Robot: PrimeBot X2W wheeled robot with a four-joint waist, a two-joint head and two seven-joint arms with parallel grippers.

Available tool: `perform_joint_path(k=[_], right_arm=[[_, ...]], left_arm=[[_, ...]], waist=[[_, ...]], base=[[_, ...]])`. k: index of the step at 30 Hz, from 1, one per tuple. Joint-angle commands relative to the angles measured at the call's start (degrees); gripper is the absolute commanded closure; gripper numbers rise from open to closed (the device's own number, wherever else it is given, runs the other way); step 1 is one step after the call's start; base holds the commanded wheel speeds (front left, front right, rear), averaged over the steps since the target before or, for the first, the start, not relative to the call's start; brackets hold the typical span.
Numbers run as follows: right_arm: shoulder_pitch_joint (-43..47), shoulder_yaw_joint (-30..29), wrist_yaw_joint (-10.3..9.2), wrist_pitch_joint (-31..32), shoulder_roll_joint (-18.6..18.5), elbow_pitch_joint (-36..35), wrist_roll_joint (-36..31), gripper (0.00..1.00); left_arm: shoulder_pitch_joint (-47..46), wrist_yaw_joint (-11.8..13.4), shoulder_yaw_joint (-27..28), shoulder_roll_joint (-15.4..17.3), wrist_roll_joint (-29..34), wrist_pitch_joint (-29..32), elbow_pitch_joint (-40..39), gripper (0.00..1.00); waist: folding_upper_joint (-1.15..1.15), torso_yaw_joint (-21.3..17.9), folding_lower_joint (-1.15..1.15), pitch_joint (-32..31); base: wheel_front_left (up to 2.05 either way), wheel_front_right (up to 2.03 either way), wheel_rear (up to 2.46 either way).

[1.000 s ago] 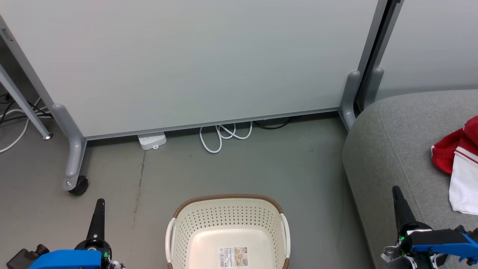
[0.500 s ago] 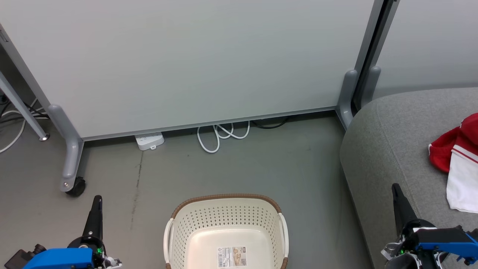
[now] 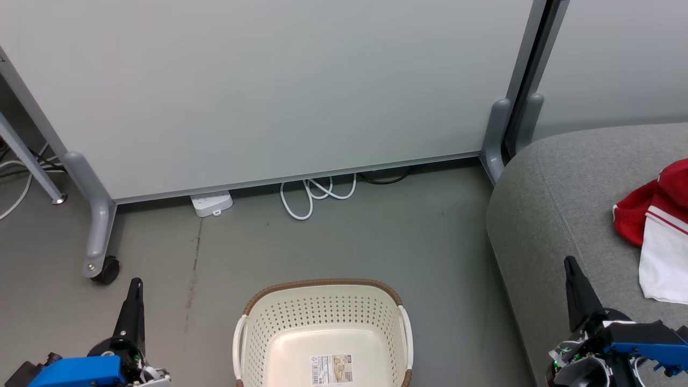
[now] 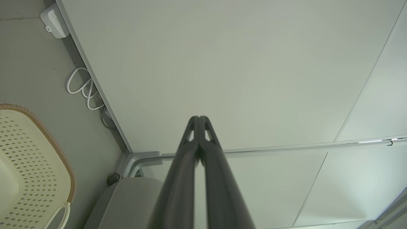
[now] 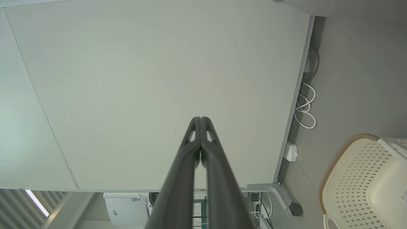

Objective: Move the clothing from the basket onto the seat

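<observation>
Grey floor [image 3: 344, 242], white partition [image 3: 269, 80] | basket [image 3: 322, 283] bare inside | clothing [image 3: 658, 226] lies on seat [image 3: 564, 204] | left gripper [image 3: 135, 285], right gripper [image 3: 570, 264] both pressed together, empty | judgement: transfer looks done; park arms low, clear of fabric.

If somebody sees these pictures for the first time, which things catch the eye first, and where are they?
The red and white clothing stands out most, lying on the grey seat at the right edge of the head view. Next comes the cream basket at the bottom middle; its visible part holds nothing but a label.
</observation>
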Motion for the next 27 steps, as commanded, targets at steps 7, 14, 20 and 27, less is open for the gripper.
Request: perform_joint_path(k=[7,14,20,27], right_arm=[[-0.74,-0.24,-0.08,0.77,0.17,-0.34,2.52,1.00],[-0.73,-0.24,-0.08,0.77,0.16,-0.33,2.52,1.00],[-0.73,-0.24,-0.08,0.76,0.16,-0.33,2.52,1.00],[-0.73,-0.23,-0.08,0.76,0.16,-0.33,2.53,1.00]], left_arm=[[-0.76,-0.35,0.56,0.30,-2.59,0.75,-0.39,1.00],[-0.75,-0.35,0.54,0.31,-2.60,0.75,-0.38,1.00],[-0.75,-0.35,0.54,0.31,-2.60,0.75,-0.38,1.00],[-0.75,-0.35,0.54,0.31,-2.60,0.74,-0.39,1.00]], waist=[[0.00,-0.21,0.00,0.04],[0.00,-0.21,0.00,0.04],[0.00,-0.21,0.00,0.04],[0.00,-0.21,0.00,0.04]], base=[[0.00,0.00,0.00],[0.00,0.00,0.00],[0.00,0.00,0.00],[0.00,0.00,0.00]])
